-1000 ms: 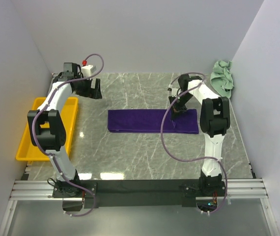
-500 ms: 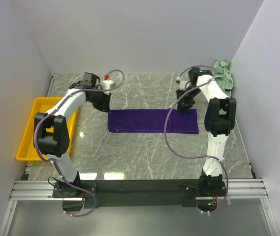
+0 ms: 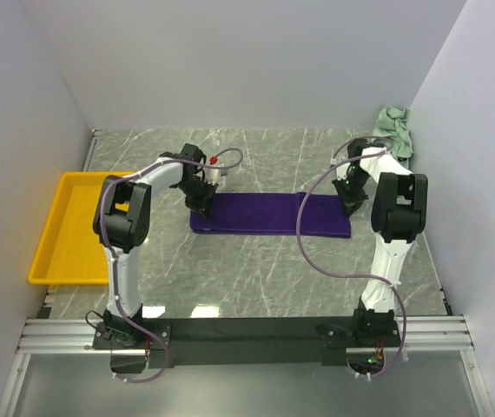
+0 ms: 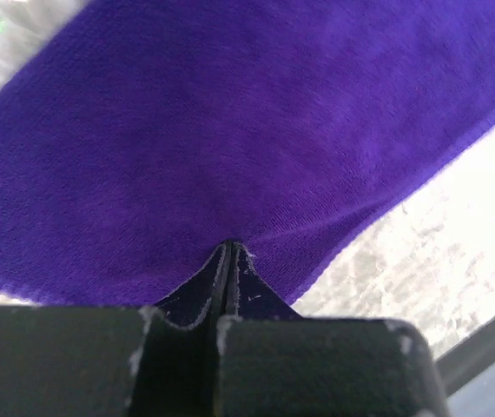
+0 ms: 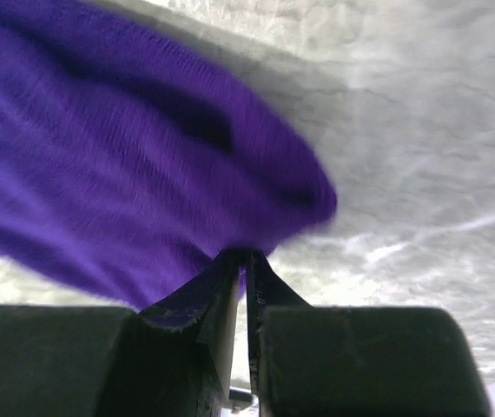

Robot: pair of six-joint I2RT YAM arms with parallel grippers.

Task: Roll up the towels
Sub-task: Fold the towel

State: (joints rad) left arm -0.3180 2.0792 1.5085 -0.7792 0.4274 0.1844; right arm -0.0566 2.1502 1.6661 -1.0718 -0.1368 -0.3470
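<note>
A second ago the left gripper was far from the work, up in the left part of the overhead view beside the yellow tray, and its jaws stood wide apart. Now the arm has swung to the middle. The gripper sits on the left end of the purple towel with its jaws pressed together. In the left wrist view the cloth makes small creases that run to the fingertips, so I believe it has pinched the short edge there.

The right gripper was already over the right part of this towel, inward of its end. In the meantime it has moved a little toward the upper right corner of the cloth. Its jaws opened for a moment and are now nearly closed again. In the right wrist view the cloth meets the tips, only a thin slit stays between the fingers, and the picture is blurred. I judge that it has taken a new hold on that corner.

The purple towel lies flat and stretched across the centre of the table, not yet rolled at all. The green towel is a crumpled heap in the upper right corner of the overhead view, untouched.

In my opinion both ends are now held, so the rolling of the first towel can begin. The whole task is only at its start.
</note>
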